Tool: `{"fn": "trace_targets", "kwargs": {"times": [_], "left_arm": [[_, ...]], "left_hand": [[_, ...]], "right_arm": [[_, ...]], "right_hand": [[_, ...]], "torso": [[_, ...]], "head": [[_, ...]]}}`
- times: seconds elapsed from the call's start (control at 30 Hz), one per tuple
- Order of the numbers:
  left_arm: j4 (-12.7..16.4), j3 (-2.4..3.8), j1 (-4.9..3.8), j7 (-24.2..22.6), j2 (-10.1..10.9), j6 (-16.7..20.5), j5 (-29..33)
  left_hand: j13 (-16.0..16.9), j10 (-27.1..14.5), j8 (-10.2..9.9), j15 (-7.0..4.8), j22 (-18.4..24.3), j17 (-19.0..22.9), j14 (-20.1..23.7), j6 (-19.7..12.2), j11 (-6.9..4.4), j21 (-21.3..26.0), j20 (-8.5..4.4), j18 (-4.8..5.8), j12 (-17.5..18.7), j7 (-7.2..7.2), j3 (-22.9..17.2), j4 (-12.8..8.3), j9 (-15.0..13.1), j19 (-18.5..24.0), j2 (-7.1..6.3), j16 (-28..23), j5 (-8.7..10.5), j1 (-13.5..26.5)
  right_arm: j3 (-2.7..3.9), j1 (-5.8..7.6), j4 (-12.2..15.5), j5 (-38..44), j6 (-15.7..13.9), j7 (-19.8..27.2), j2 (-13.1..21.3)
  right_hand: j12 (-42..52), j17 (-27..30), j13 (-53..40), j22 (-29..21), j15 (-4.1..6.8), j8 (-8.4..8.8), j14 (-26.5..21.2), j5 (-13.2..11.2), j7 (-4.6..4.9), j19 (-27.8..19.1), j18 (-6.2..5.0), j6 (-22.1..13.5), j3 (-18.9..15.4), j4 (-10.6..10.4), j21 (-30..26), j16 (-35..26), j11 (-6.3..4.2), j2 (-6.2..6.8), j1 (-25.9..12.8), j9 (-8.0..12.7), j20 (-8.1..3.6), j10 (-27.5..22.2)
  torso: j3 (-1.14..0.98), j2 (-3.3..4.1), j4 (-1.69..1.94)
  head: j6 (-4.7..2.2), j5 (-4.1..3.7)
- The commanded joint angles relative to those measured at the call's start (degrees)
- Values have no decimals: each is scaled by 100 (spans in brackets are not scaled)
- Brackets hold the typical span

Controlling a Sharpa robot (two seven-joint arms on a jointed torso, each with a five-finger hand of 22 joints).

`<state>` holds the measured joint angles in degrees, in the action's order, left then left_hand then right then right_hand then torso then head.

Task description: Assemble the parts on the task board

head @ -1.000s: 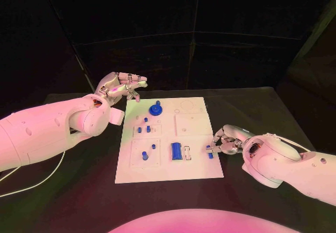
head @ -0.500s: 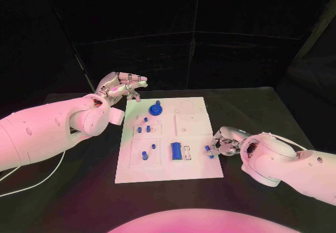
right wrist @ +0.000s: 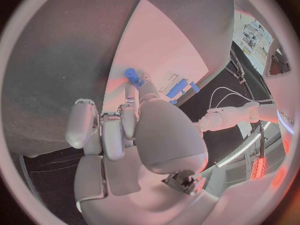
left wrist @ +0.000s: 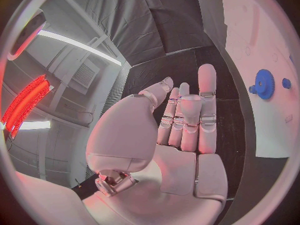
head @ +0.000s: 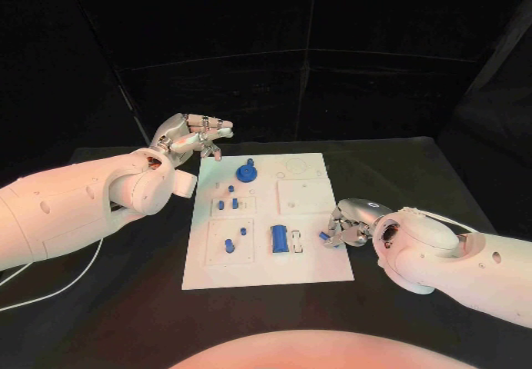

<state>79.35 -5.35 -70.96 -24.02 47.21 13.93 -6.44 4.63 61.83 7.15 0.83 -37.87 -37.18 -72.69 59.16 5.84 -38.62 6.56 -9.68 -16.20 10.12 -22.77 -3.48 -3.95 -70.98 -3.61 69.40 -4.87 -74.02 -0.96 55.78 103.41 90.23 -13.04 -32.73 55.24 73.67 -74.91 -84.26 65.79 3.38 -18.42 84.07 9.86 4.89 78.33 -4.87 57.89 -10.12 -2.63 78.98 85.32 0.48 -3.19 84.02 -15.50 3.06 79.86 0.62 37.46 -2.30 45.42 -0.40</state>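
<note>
The board (head: 271, 261) lies flat in the middle of the black tabletop (head: 122, 300), its long side running away from the robot. The right hand (head: 346, 228) sits at the board's right edge, near the corner closest to the robot, with its fingers curled in around a small blue part (head: 329, 237); in the right wrist view the same blue piece (right wrist: 132, 76) shows at the fingertips (right wrist: 130, 92), pinched just over the white surface, so this hand has hold of it. Just beside that hand, toward the board's middle, a larger blue block (head: 280, 239) lies in the near half of the board. Left of the block, two small blue pegs (head: 230, 245) stand in a square recess. Farther up the board, a few more short blue pieces (head: 227, 204) stand in another recess, and beyond them a blue gear (head: 246, 174) with a knob on top stands near the far left part of the board; the left wrist view also catches this gear (left wrist: 264, 84) on the white plate. The left hand (head: 194, 137) hovers above the tabletop just off the board's far left corner, apart from every part. Its fingers (left wrist: 206, 97) are stretched out side by side and nothing lies in the palm, so it holds nothing and is loosely open.
</note>
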Motion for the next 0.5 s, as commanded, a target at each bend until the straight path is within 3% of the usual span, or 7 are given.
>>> {"fn": "trace_targets", "kwargs": {"times": [0.03,0.17,0.37,0.5], "left_arm": [[16,4,-8,-24,9,-35,19],[19,4,-8,-13,12,-27,19],[29,4,-9,-8,16,-24,19],[36,4,-9,-7,19,-19,19]], "left_hand": [[7,-30,30,15,8,3,-10,-45,2,26,7,-80,-31,0,31,1,0,-38,30,-3,-8,-14],[8,-38,40,14,9,10,-9,-48,0,28,6,-80,-47,-2,30,-1,0,-41,36,-3,-10,-27],[8,-40,42,13,10,14,-8,-50,0,29,6,-80,-50,-2,28,-4,0,-42,38,-4,-11,-33],[8,-40,42,13,10,14,-8,-50,-1,29,5,-80,-51,-2,27,-5,0,-42,39,-4,-11,-34]], "right_arm": [[-35,-34,-46,419,434,-119,-28],[-35,-34,-4,474,456,-129,-48],[-34,-33,94,462,257,-130,-49],[-33,-31,201,355,11,-122,-16]], "right_hand": [[27,-520,1070,13,5,46,399,-18,24,34,26,11,9,5,19,7,-2,-203,141,29,-17,44],[53,-550,1041,39,-9,130,405,273,24,48,29,11,34,-193,31,22,6,-293,-187,62,2,63],[106,-625,974,158,20,201,421,894,-8,109,47,73,258,-175,88,57,-27,-304,-174,83,-21,94],[148,-658,929,196,33,216,427,953,-27,128,54,110,397,-143,107,74,-43,-332,-129,84,-32,126]], "torso": [[4,-1,1],[1,-4,8],[11,-9,21],[9,-3,33]], "head": [[9,0],[15,2],[28,-21],[3,-22]]}}
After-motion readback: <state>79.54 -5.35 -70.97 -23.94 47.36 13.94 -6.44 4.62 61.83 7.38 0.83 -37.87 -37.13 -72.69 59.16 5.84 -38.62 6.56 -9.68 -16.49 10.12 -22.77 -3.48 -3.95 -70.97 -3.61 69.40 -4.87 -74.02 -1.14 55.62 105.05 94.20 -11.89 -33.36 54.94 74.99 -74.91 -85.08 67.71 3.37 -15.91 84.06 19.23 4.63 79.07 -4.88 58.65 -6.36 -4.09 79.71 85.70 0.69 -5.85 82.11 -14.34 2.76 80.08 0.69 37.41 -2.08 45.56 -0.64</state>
